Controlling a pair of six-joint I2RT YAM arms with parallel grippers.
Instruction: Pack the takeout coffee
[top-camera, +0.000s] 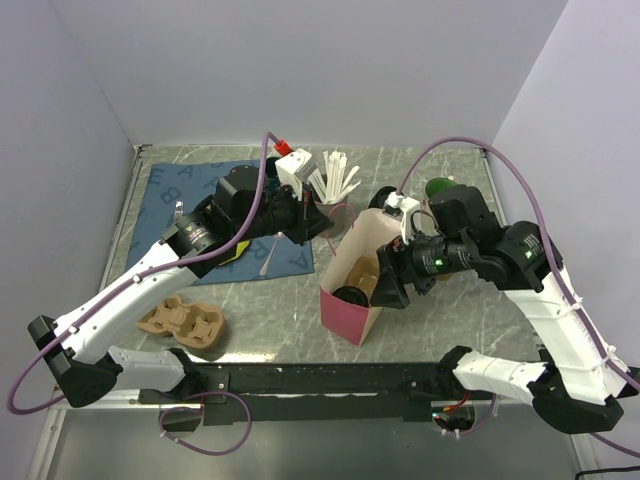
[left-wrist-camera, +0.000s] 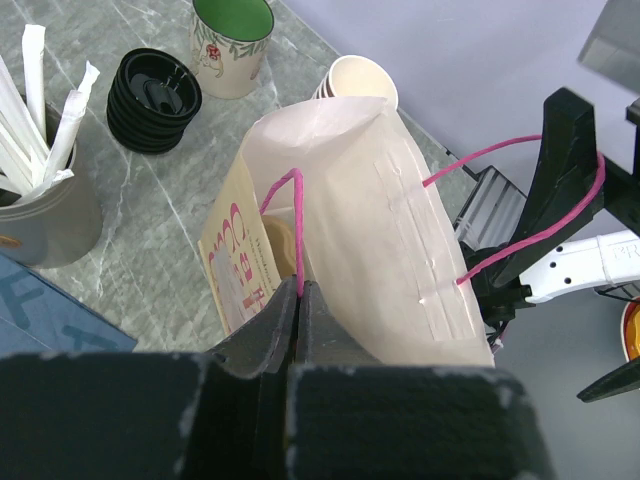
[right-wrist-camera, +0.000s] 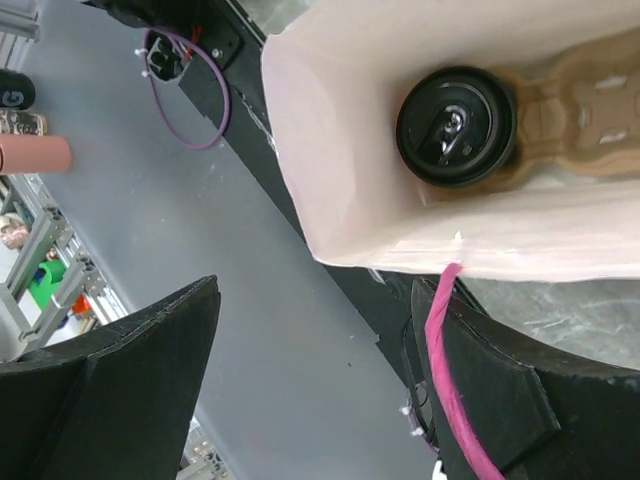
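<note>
Left gripper (left-wrist-camera: 300, 300) fingers pinched together on a pink handle (left-wrist-camera: 291, 205); coffee is inside the bag.
Takeout coffee (right-wrist-camera: 455, 125), black lid up, sits in a cardboard carrier (right-wrist-camera: 590, 95) inside the paper bag (left-wrist-camera: 380, 230). Right gripper (right-wrist-camera: 315, 300) is at the bag mouth, fingers spread apart. The second pink handle (right-wrist-camera: 445, 350) runs along one finger, possibly looped over it; view unclear. Beyond the bag: stack of black lids (left-wrist-camera: 153, 95), green-lined cup (left-wrist-camera: 232, 40), spare carrier (top-camera: 180, 322) on the table.

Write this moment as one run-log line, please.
coffee: inside bag, in carrier | left jaws: shut on pink handle | right jaws: open beside bag
</note>
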